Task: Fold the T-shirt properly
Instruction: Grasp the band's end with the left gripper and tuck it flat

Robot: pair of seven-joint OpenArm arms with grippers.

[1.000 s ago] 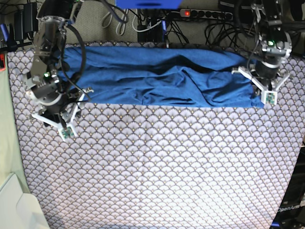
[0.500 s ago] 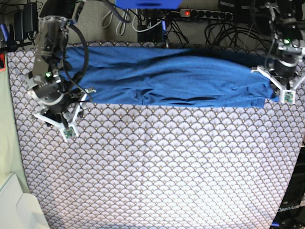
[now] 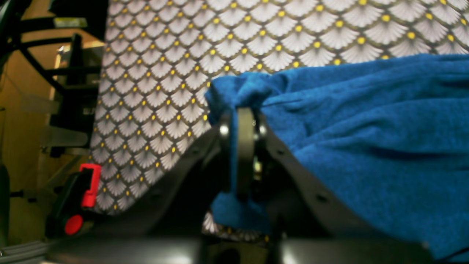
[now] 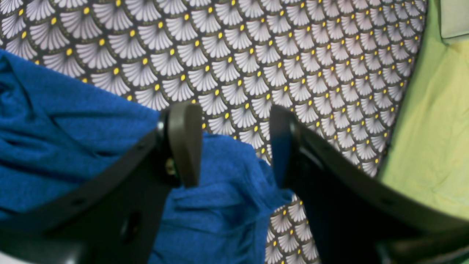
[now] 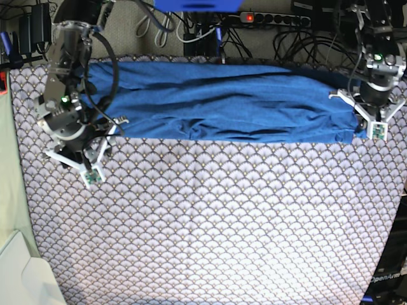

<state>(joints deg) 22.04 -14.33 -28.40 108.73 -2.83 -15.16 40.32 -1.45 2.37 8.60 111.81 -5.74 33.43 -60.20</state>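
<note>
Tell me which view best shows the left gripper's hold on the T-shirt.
The left wrist view: the left gripper is shut on a bunched edge of the T-shirt. The base view shows that arm small; the right wrist view misses it.

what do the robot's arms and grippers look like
Both arms are dark metal cylinders with black cables looped alongside and a small green light each. The right gripper and left gripper have white frames. Up close, the fingers are black with rounded tips.
</note>
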